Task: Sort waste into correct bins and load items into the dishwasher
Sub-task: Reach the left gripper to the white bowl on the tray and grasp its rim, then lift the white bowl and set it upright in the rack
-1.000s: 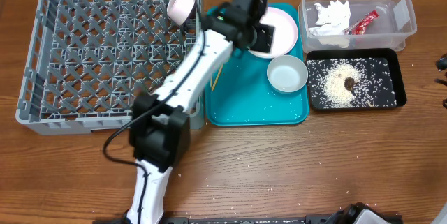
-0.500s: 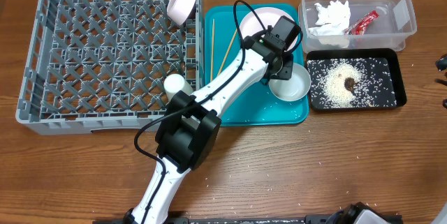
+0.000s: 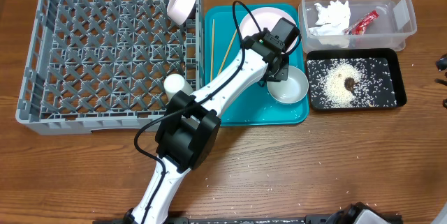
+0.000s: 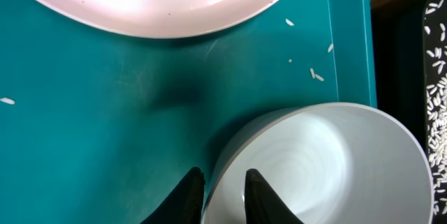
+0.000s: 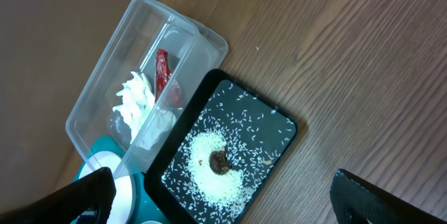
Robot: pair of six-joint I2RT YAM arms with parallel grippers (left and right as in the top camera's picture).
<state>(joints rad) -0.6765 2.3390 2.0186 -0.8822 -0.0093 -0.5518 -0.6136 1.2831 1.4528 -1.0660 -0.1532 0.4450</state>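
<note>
My left gripper (image 3: pixel 276 75) is low over the teal tray (image 3: pixel 237 112), closing, with one finger inside and one outside the near rim of the white bowl (image 3: pixel 292 88); the left wrist view shows this (image 4: pixel 223 197), with the bowl (image 4: pixel 335 168) and the white plate (image 4: pixel 154 1). The plate (image 3: pixel 253 20) and chopsticks (image 3: pixel 209 49) lie on the tray. A smaller white dish (image 3: pixel 181 4) and a small cup (image 3: pixel 174 84) stand in the grey dish rack (image 3: pixel 84 49). The clear tub (image 3: pixel 398 35) holds the napkin (image 3: pixel 332 15) and red wrapper (image 3: pixel 364 21). The black tray (image 3: pixel 391 60) holds rice (image 3: pixel 339 93) and a brown scrap (image 3: pixel 348 82). My right gripper (image 5: pixel 223 181) is open, high up to the right of the black tray.
Loose rice grains lie on the teal tray (image 4: pixel 318 76) and on the wooden table (image 3: pixel 237 182) in front. The left arm stretches from the table's front across the rack's right corner. The right arm shows only at the right and bottom edges of the overhead view (image 3: pixel 442 63).
My left arm swung right from over the plate to the bowl and settled over its rim. The cup in the rack came into sight. The right arm has not moved.
</note>
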